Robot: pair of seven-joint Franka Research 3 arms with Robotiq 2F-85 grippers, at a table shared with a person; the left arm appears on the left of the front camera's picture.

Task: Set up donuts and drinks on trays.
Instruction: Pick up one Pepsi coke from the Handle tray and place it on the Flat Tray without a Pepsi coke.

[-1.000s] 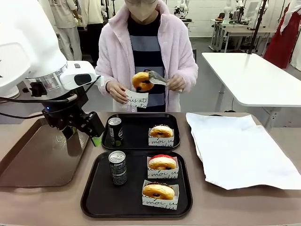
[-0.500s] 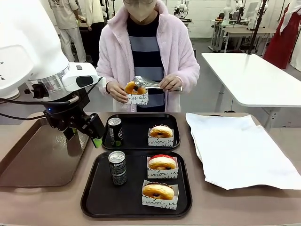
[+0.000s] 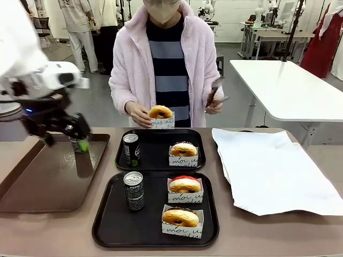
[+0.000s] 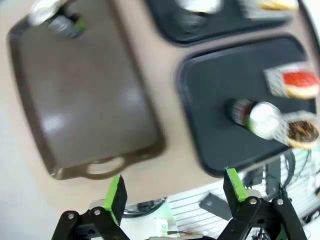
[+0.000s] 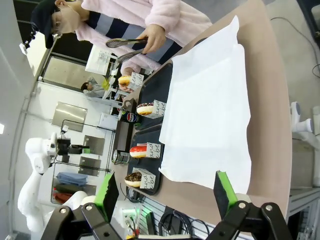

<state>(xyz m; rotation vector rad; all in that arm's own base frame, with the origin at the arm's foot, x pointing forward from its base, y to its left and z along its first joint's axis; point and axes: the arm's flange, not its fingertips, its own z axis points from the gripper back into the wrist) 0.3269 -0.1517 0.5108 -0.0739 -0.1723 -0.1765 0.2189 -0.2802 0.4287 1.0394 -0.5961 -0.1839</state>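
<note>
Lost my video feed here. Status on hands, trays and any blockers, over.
Left hand open, empty, over brown tray. Right hand open, empty. Near tray: can, two donuts. Far tray: can, one donut; person's hand bringing another. Nothing in the way.

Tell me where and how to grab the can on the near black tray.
Take the can around its dark, straight-walled body at mid-height, one finger on each side. It stands upright, so a level, sideways approach probably suits it. Come from the robot's left: the tray is bare there, while two sleeved donuts sit on its other side.
</note>
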